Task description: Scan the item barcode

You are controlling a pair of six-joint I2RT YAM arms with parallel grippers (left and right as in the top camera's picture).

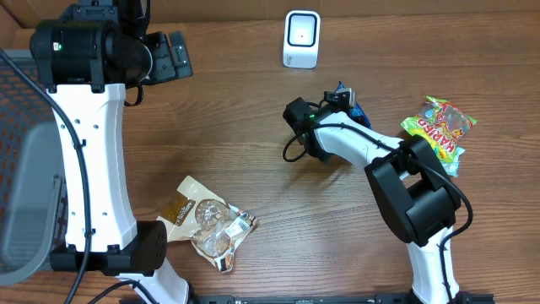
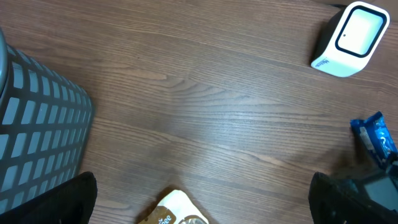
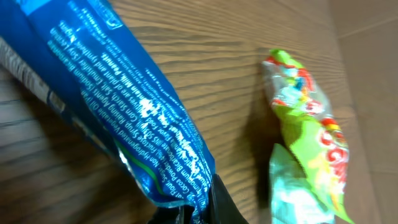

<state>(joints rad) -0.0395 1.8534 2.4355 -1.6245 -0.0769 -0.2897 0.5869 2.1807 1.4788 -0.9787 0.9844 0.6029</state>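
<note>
The item is a blue snack packet (image 3: pixel 124 106) with white print, and my right gripper (image 3: pixel 208 208) is shut on its lower end. In the overhead view the right gripper (image 1: pixel 340 96) holds the blue packet (image 1: pixel 359 110) over the table, a short way in front of and right of the white barcode scanner (image 1: pixel 301 40). The left wrist view has the scanner (image 2: pixel 348 37) at top right and the packet (image 2: pixel 377 138) at the right edge. My left gripper (image 1: pixel 173 56) hangs high at the back left, open (image 2: pixel 205 208) with nothing between its fingers.
A green Haribo gummy bag (image 1: pixel 440 128) lies at the right, close beside the held packet (image 3: pixel 308 143). A tan cookie packet (image 1: pixel 211 224) lies near the table's front left. A grey mesh basket (image 2: pixel 37 130) stands off the left side.
</note>
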